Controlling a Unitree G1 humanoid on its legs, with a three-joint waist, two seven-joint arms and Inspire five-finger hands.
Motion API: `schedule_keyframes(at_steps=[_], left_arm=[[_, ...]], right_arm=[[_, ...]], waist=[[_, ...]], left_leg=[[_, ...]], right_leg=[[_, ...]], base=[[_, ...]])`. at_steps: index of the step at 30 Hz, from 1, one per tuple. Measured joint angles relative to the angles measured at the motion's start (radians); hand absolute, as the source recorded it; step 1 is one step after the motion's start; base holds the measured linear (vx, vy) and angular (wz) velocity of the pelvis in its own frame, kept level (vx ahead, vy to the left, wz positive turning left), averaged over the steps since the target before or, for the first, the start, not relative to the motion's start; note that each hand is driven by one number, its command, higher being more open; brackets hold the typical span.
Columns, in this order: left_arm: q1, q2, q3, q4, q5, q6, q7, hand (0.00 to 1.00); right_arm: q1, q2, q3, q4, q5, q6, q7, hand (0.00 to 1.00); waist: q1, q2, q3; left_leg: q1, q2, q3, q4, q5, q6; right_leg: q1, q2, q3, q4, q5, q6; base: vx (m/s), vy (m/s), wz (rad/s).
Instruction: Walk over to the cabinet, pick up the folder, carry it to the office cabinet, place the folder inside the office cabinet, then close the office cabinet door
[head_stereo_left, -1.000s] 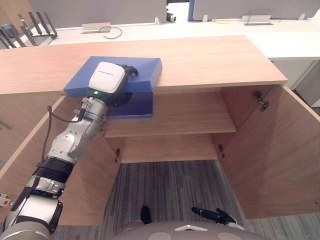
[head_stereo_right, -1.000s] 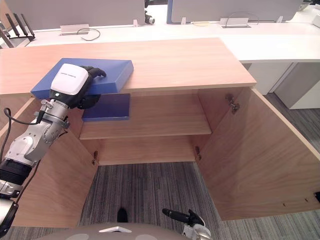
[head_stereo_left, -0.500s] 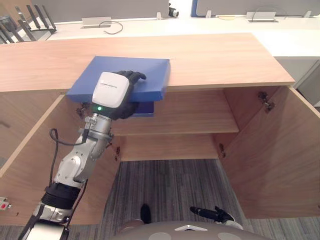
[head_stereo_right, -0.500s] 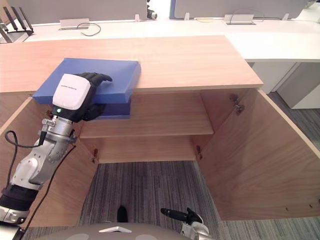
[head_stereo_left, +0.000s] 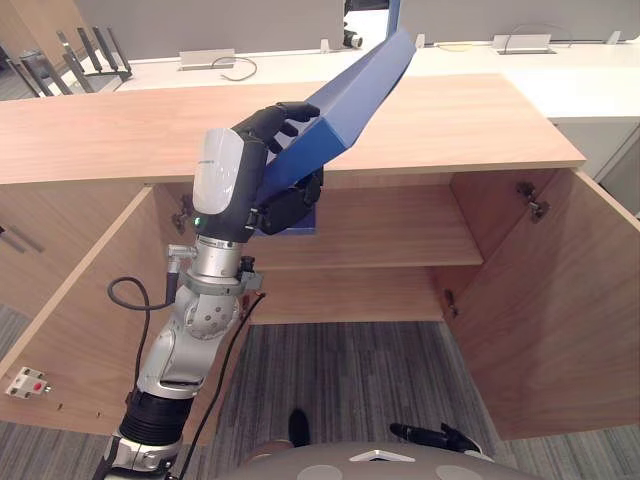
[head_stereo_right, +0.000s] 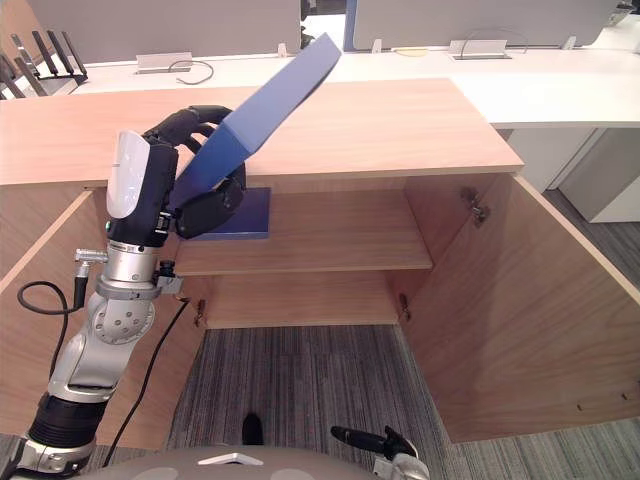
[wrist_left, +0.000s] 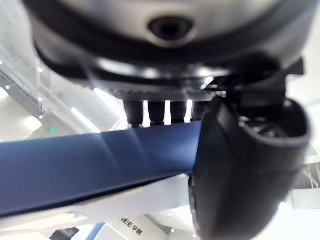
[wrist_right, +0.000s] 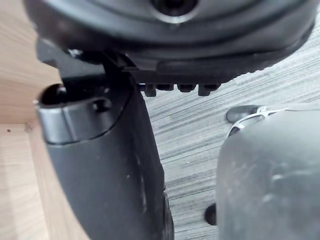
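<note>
While your left robot hand (head_stereo_left: 250, 170) grips the blue folder (head_stereo_left: 360, 85) by its lower end, tilted steeply above the front edge of the cabinet top (head_stereo_left: 480, 120), the raised end may pivot or catch that edge going in. Your right robot hand (head_stereo_left: 430, 435) hangs low, fingers relaxed.

The right robot hand (wrist_right: 100, 165) hangs over grey striped carpet (wrist_right: 195, 130) beside a wooden panel (wrist_right: 17, 195).
</note>
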Motion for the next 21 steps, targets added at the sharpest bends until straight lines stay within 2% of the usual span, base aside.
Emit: schedule_keyframes(at_steps=[7,12,17,21], left_arm=[[0.023,-0.03,0.013,-0.064,-0.137,0.0,0.002,0.0],[0.023,-0.07,0.011,-0.066,-0.298,0.003,0.016,0.0],[0.02,-0.116,0.013,-0.059,-0.396,0.018,0.039,0.0],[0.008,-0.144,0.031,-0.016,-0.417,0.025,0.072,0.0]], right_arm=[[0.004,0.004,0.004,0.003,0.0,0.0,-0.013,1.0],[0.001,0.013,0.006,0.003,0.0,0.0,-0.016,1.0],[0.002,0.014,0.006,0.003,0.0,0.0,-0.019,1.0],[0.003,0.015,0.006,0.002,0.001,0.0,-0.022,1.0]], waist=[[0.002,-0.015,-0.004],[0.001,-0.027,-0.011],[0.0,-0.027,-0.013],[0.001,-0.025,-0.018]], left_leg=[[-0.013,-0.001,0.004,0.0,0.018,0.014],[-0.013,0.002,0.007,0.001,0.021,0.015],[-0.013,0.01,0.007,0.0,0.026,0.015],[-0.016,0.016,0.014,0.0,0.029,0.016]], right_leg=[[-0.012,0.0,0.002,-0.001,0.003,0.005],[-0.012,0.002,0.005,0.0,0.007,0.004],[-0.019,0.013,0.011,0.006,0.008,0.002],[-0.031,0.016,0.024,0.013,0.01,0.003]], base=[[-0.02,-0.007,-0.01],[-0.02,-0.008,-0.01],[-0.06,-0.022,-0.02],[-0.06,-0.012,-0.07]])
